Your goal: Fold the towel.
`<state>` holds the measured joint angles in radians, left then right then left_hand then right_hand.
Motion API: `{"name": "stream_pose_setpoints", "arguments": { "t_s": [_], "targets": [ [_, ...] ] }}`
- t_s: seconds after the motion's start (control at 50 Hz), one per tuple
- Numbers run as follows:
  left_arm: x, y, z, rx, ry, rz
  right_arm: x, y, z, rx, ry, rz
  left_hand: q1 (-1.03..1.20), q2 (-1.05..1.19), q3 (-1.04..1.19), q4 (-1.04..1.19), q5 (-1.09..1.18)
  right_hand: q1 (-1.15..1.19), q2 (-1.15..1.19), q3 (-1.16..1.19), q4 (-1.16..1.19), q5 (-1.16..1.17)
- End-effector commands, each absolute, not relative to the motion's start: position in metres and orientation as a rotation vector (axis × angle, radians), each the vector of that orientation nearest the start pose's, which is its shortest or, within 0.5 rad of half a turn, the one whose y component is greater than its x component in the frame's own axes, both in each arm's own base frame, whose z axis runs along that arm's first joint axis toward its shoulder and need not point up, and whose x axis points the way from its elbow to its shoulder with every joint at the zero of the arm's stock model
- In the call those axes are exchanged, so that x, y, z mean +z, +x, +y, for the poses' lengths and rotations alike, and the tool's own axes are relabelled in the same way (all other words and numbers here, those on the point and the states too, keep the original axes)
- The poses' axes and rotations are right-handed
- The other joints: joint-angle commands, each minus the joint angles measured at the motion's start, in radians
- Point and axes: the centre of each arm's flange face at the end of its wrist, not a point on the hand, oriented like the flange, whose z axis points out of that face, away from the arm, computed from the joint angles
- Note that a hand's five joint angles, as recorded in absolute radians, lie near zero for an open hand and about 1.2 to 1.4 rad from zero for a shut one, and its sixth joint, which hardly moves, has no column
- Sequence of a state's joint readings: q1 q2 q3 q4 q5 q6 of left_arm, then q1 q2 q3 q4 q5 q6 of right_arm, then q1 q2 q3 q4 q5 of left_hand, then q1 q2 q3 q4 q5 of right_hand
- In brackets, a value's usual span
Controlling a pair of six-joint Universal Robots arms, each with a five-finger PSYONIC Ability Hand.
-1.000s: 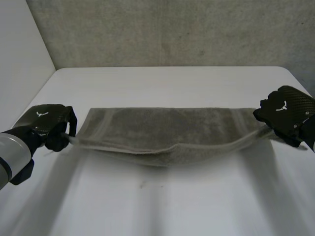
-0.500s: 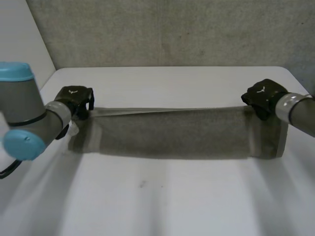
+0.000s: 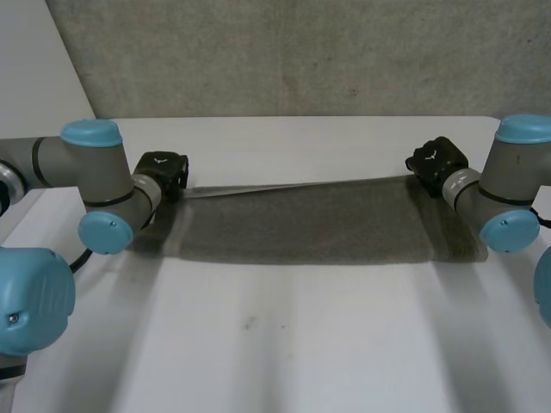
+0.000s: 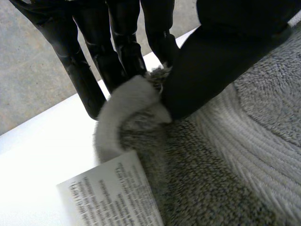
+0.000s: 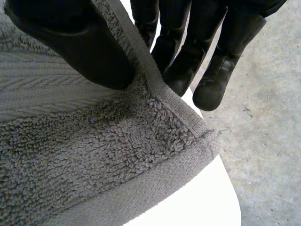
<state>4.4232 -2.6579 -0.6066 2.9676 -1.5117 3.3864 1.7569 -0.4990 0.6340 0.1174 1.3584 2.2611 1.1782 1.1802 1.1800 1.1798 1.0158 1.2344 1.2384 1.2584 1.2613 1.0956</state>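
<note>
Rough grey wall (image 3: 301, 52) backs a smooth white table (image 3: 284, 344), where I see the towel (image 3: 301, 219) stretched as a long dark rectangle across the far half, left to right, between the two hands. Its far edge runs as a thin, pale, nearly straight line from one hand to the other. From the head view I cannot tell how much of the cloth rests on the surface.

At the far left corner, the left hand (image 3: 162, 168) pinches the towel between thumb and straight fingers. The left wrist view shows looped grey terry bunched into a soft roll at the fingertips, a ribbed woven band (image 4: 244, 141), and a white printed care label (image 4: 113, 193) sticking out from the cloth.

At the far right corner, the right hand (image 3: 435, 159) clamps its thumb on top of the pile, fingers behind the edge. A flat woven hem (image 5: 155, 188) frames the corner there, which comes to a blunt point.

Grey arm joints with light-blue caps (image 3: 90, 133) flank both ends.
</note>
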Motion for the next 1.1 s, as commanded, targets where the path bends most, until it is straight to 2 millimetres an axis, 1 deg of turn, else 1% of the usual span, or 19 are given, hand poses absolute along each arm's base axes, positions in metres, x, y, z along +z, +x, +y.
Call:
{"name": "stream_pose_setpoints", "arguments": {
  "t_s": [0.02,0.04,0.08,0.16,0.26,0.28,0.32,0.34,0.38,0.46,0.5,0.52,0.56,0.62,0.66,0.78,0.84,0.94,1.1],
  "targets": [
    [0.132,-0.270,-0.431,-1.903,0.716,2.467,0.128,0.241,-0.460,-2.077,-1.565,2.192,-0.733,-0.735,-0.734,-0.734,-0.745,-1.060,-1.064,-1.084,-1.087,-1.096],
    [0.132,-0.270,-0.431,-1.903,0.715,2.467,0.128,0.241,-0.460,-2.077,-1.565,2.192,-0.736,-0.738,-0.737,-0.737,-0.748,-1.060,-1.064,-1.084,-1.087,-1.096],
    [0.135,-0.266,-0.432,-1.885,0.660,2.438,0.134,0.241,-0.463,-2.129,-1.547,2.165,-0.937,-0.940,-0.939,-0.939,-0.950,-1.060,-1.064,-1.084,-1.087,-1.096],
    [0.141,-0.262,-0.433,-1.877,0.604,2.407,0.146,0.242,-0.467,-2.197,-1.510,2.137,-0.976,-0.978,-0.978,-0.978,-0.989,-1.060,-1.064,-1.084,-1.087,-1.096],
    [0.163,-0.261,-0.429,-1.912,0.566,2.378,0.186,0.237,-0.464,-2.260,-1.334,2.118,-0.979,-0.981,-0.981,-0.981,-0.992,-1.060,-1.064,-1.084,-1.087,-1.096],
    [0.163,-0.261,-0.429,-1.912,0.566,2.378,0.186,0.237,-0.463,-2.260,-1.333,2.118,-0.979,-0.981,-0.981,-0.981,-0.992,-1.060,-1.064,-1.084,-1.087,-1.096],
    [0.170,-0.261,-0.420,-1.893,0.574,2.398,0.205,0.231,-0.456,-2.253,-1.217,2.128,-0.976,-0.979,-0.978,-0.978,-0.989,-1.060,-1.064,-1.084,-1.087,-1.096],
    [0.170,-0.261,-0.420,-1.893,0.574,2.398,0.205,0.231,-0.456,-2.253,-1.217,2.128,-0.976,-0.978,-0.978,-0.978,-0.989,-1.060,-1.064,-1.084,-1.087,-1.096],
    [0.179,-0.258,-0.408,-1.873,0.588,2.420,0.222,0.228,-0.440,-2.222,-1.138,2.135,-0.973,-0.976,-0.975,-0.975,-0.986,-1.015,-1.019,-1.039,-1.042,-1.051],
    [0.186,-0.254,-0.391,-1.845,0.599,2.445,0.231,0.222,-0.420,-2.172,-1.096,2.168,-0.979,-0.981,-0.981,-0.981,-0.992,-1.009,-1.013,-1.032,-1.035,-1.044],
    [0.194,-0.252,-0.373,-1.857,0.616,2.472,0.231,0.207,-0.404,-2.107,-1.054,2.244,-0.982,-0.984,-0.984,-0.984,-0.994,-1.011,-1.015,-1.035,-1.038,-1.047],
    [0.194,-0.252,-0.373,-1.857,0.616,2.472,0.231,0.207,-0.404,-2.106,-1.053,2.245,-0.982,-0.984,-0.984,-0.984,-0.994,-1.011,-1.015,-1.035,-1.038,-1.047],
    [0.202,-0.252,-0.356,-1.914,0.650,2.480,0.227,0.192,-0.385,-2.020,-1.003,2.325,-0.982,-0.984,-0.984,-0.984,-0.994,-1.009,-1.013,-1.033,-1.035,-1.044],
    [0.205,-0.251,-0.347,-1.937,0.668,2.483,0.223,0.185,-0.377,-1.974,-0.968,2.365,-0.982,-0.984,-0.984,-0.984,-0.994,-1.009,-1.013,-1.032,-1.035,-1.044],
    [0.213,-0.250,-0.331,-1.988,0.695,2.469,0.208,0.174,-0.365,-1.879,-0.943,2.436,-0.982,-0.984,-0.984,-0.984,-0.994,-1.009,-1.013,-1.032,-1.035,-1.044],
    [0.219,-0.245,-0.309,-2.032,0.693,2.464,0.173,0.163,-0.348,-1.711,-0.935,2.500,-0.982,-0.984,-0.984,-0.984,-0.994,-1.006,-1.010,-1.030,-1.033,-1.041],
    [0.219,-0.244,-0.306,-2.037,0.689,2.467,0.166,0.162,-0.348,-1.692,-0.936,2.492,-0.982,-0.984,-0.984,-0.984,-0.994,-0.988,-0.992,-1.012,-1.015,-1.024],
    [0.212,-0.242,-0.300,-2.024,0.685,2.486,0.139,0.160,-0.355,-1.694,-0.941,2.467,-0.982,-0.984,-0.984,-0.984,-0.994,-0.727,-0.731,-0.751,-0.754,-0.763],
    [0.209,-0.243,-0.295,-2.010,0.698,2.499,0.121,0.160,-0.364,-1.699,-0.978,2.469,-0.982,-0.984,-0.984,-0.984,-0.994,-0.507,-0.511,-0.531,-0.534,-0.542]
  ]
}}
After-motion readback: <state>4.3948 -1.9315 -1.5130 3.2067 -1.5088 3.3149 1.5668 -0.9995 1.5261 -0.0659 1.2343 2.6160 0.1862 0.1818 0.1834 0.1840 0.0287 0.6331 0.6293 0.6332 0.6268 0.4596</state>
